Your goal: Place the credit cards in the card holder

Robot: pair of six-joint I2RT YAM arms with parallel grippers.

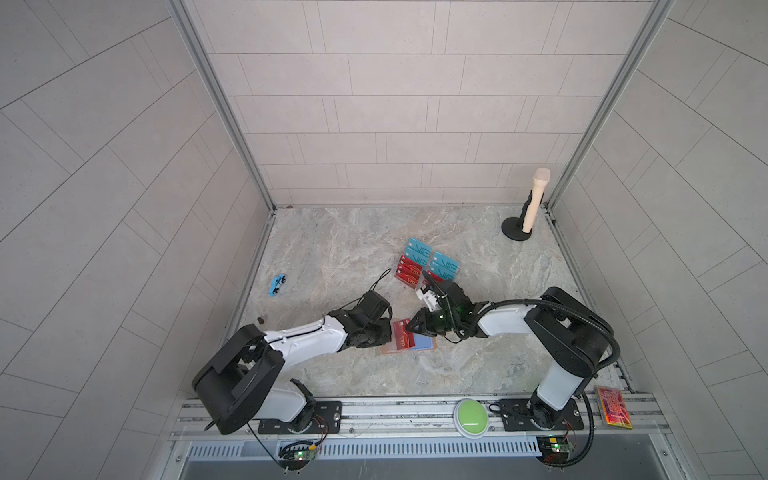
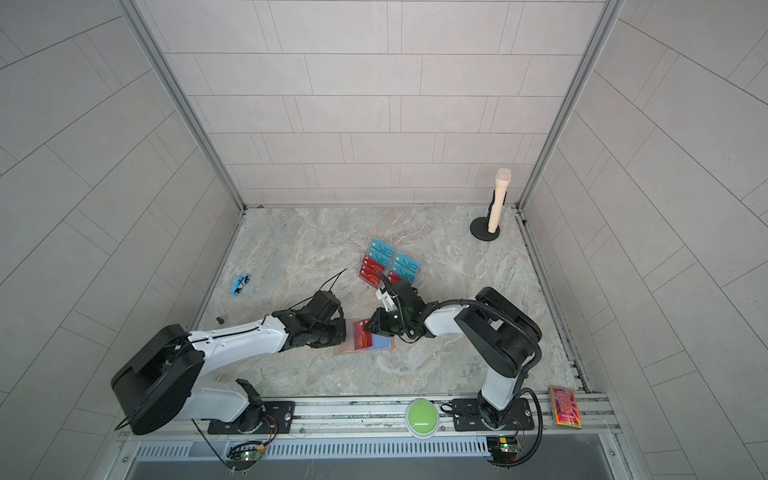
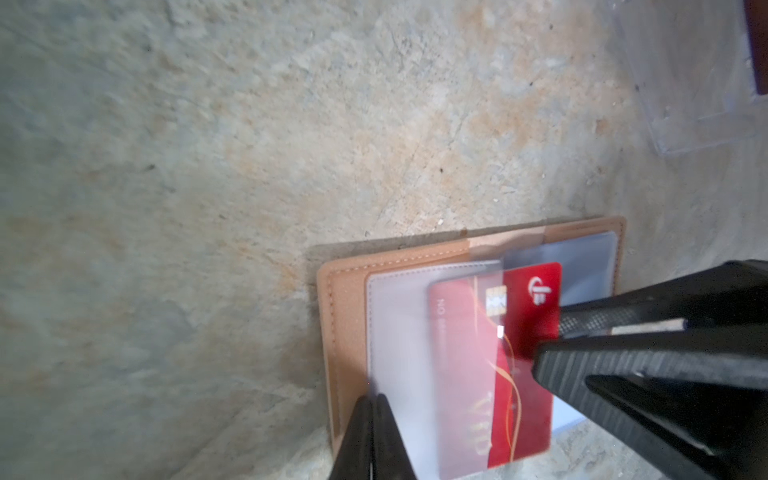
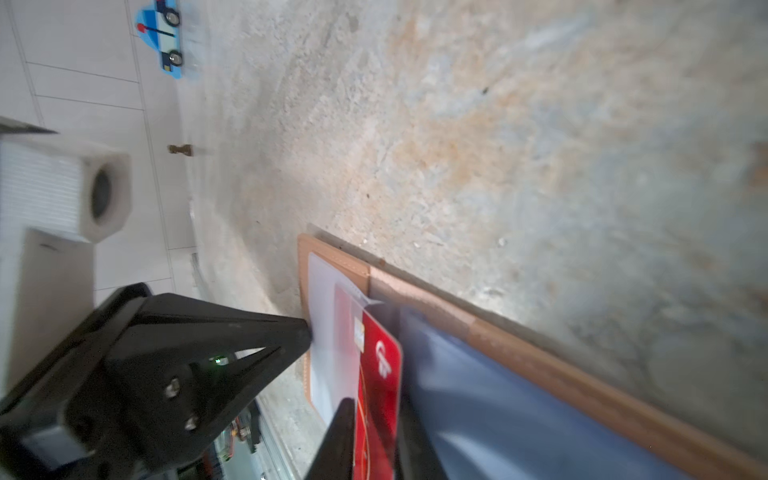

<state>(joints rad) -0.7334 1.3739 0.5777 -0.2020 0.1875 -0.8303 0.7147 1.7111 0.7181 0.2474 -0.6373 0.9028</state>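
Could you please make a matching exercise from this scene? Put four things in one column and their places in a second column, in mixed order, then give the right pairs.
Things
1. red card
2. toy car
3. microphone
4. green button

Places
A. on the metal rail at the front
B. upright on a black stand in the far right corner
C. partly inside a clear pocket of the card holder
D. alone near the left edge of the table

Pairs: 1-C, 2-D, 3-B, 4-A
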